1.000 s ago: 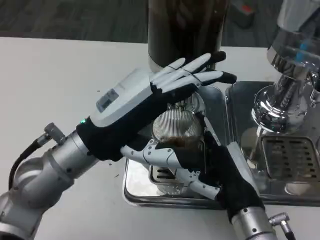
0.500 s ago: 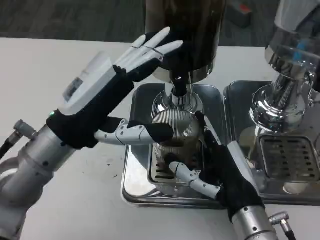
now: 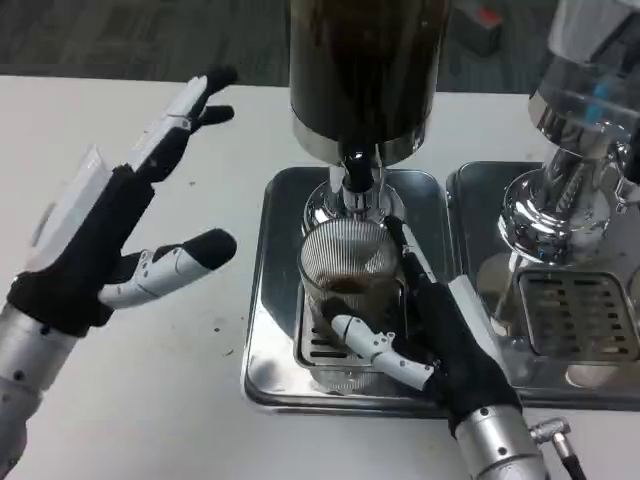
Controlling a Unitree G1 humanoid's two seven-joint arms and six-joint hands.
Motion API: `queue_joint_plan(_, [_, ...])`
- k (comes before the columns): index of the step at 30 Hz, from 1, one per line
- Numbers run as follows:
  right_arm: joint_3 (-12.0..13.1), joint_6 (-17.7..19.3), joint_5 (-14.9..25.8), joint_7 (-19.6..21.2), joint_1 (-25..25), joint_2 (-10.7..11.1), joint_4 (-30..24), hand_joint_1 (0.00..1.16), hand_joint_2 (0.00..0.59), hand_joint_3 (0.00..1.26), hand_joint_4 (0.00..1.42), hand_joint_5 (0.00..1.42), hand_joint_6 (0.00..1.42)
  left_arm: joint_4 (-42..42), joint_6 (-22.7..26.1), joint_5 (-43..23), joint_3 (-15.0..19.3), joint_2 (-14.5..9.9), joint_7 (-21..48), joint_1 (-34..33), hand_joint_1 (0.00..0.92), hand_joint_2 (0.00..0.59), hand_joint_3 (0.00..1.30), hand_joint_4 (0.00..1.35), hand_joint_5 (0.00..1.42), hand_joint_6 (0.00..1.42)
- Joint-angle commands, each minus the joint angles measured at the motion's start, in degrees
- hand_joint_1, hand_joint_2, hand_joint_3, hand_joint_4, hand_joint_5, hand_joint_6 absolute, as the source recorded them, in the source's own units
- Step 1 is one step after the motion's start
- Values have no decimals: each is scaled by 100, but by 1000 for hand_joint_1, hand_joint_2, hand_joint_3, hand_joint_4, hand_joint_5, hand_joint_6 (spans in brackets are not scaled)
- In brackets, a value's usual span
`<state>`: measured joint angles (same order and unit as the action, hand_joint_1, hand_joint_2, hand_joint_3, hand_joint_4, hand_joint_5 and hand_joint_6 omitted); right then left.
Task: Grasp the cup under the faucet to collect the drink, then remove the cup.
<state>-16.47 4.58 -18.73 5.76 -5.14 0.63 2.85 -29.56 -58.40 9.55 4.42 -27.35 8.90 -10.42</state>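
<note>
Two hands are at work, and they now sit well apart. The right hand (image 3: 440, 335) wraps the ribbed glass cup (image 3: 350, 285) from the right side, thumb across the cup's front near its base and the other fingers reaching up behind its right wall, so it cradles the cup loosely. The cup stands upright on the slotted grate of the left drip tray (image 3: 270, 300), directly under the faucet (image 3: 357, 180) of the dark drink dispenser (image 3: 365, 70), with a shallow layer of brown drink in its bottom.

The left hand (image 3: 110, 220) has changed most. A second ago it lay over the faucet, above the cup; half a second ago it was lifting off to the left; now it hangs over the bare white table (image 3: 120, 400), left of the tray, fingers spread and holding nothing. With the left hand off the tap, I judge the pour to be finished or ending, which leaves the removal step to the right hand.

The left forearm rises from the lower left with its fingers pointing up and away. The right forearm enters from the bottom edge. A second chrome dispenser (image 3: 570, 200) stands to the right on its own tray.
</note>
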Motion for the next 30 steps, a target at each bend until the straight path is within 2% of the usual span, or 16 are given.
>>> queue_joint_plan(1, [-6,141,21,3,85,-10,94,651,233,0,0,0,0,-621,29,-227,87,-72,36,157,0,112,67,0,153,52])
queue_joint_plan(5, [-41,136,-16,20,64,-19,81,669,221,0,0,0,0,-1104,138,-725,70,8,336,211,0,112,72,0,156,54])
queue_joint_plan(12, [-47,96,-1,26,117,-67,144,694,209,0,0,0,0,-1395,147,-679,-1,-27,479,285,0,118,86,0,167,57])
queue_joint_plan(20, [-71,64,78,-21,115,-148,233,832,187,0,0,0,2,-1532,176,-649,0,-70,490,340,0,117,77,25,162,58])
queue_joint_plan(30, [-44,-22,18,50,244,-279,348,860,189,0,0,0,63,-1681,254,-169,-194,-219,388,450,0,127,93,50,148,58])
